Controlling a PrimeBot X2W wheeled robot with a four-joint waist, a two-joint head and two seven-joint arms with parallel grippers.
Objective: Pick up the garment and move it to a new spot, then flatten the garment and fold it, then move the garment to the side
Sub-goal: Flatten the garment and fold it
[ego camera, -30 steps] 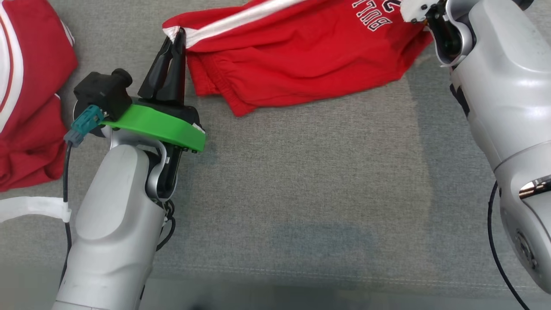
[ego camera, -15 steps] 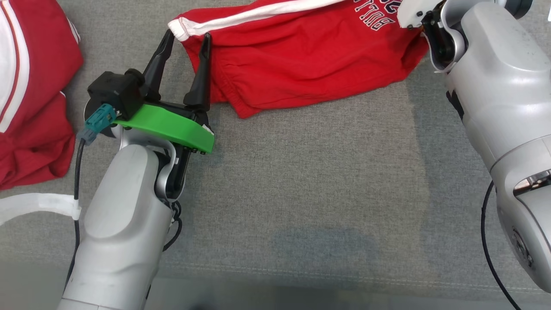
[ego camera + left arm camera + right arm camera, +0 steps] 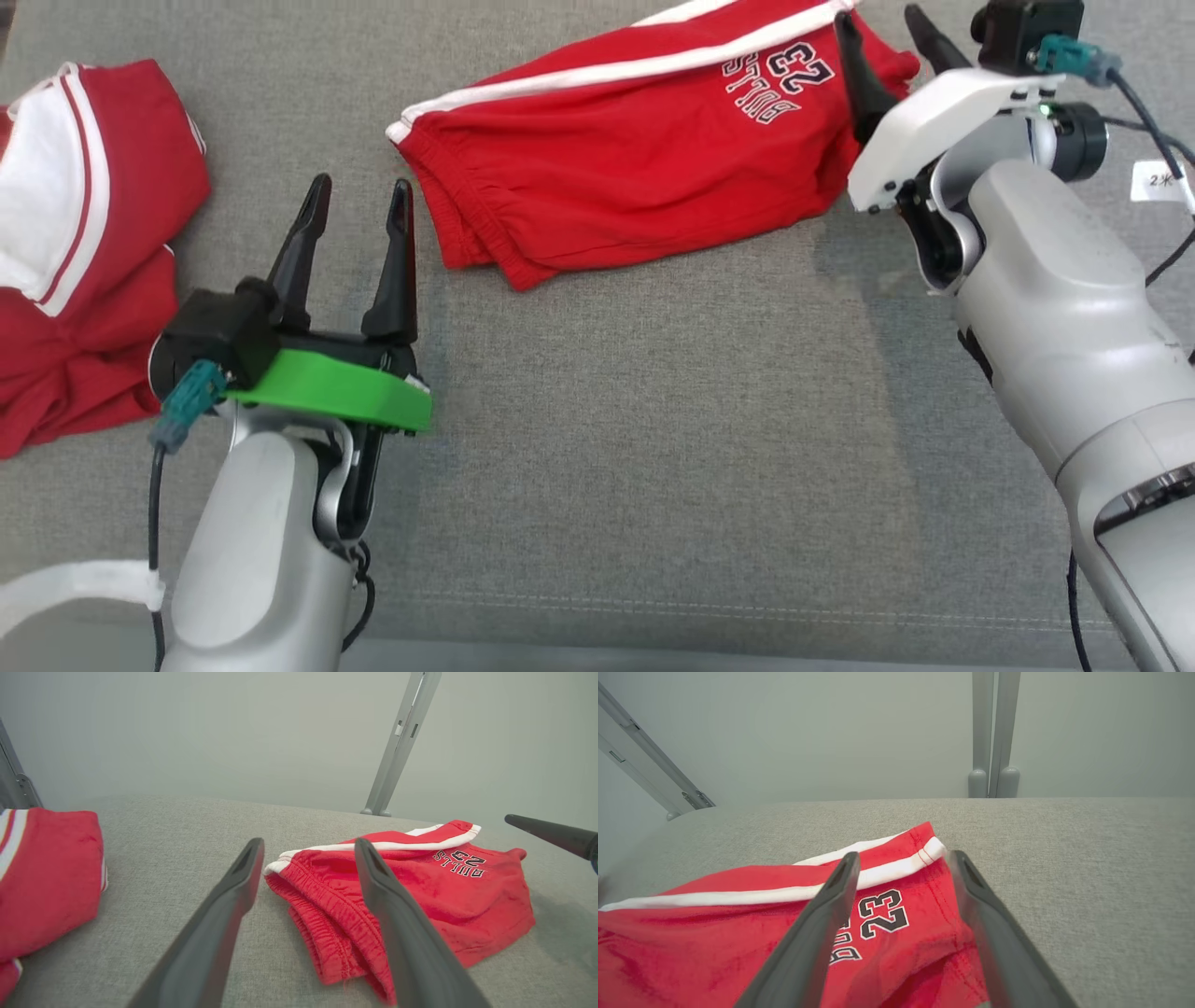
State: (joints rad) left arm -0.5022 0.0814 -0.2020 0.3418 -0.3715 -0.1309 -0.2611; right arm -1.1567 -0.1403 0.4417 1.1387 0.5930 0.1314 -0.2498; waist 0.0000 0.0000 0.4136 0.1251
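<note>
At the far left a second red garment (image 3: 84, 280) lies crumpled on the grey bench (image 3: 653, 448), well apart from my work, and I leave it alone. Next comes my left gripper (image 3: 362, 185), its fingers spread wide and empty, just beside the waistband end of the red shorts (image 3: 635, 159) without touching them. The shorts lie across the far middle of the bench, doubled over, with a white stripe along the far edge and the number print towards the right end. The near-left corner is bunched in several layers. At the right end my right gripper (image 3: 878, 17) also stands apart and holds nothing. In its wrist view the fingers straddle the print near the white-trimmed corner, but I cannot tell whether they rest on the cloth. I judge this fabric light, soft and limp, so it will sag and slide out of shape when lifted. I would pinch the elastic waistband corner on the left and the trimmed hem corner on the right, catching every layer.
</note>
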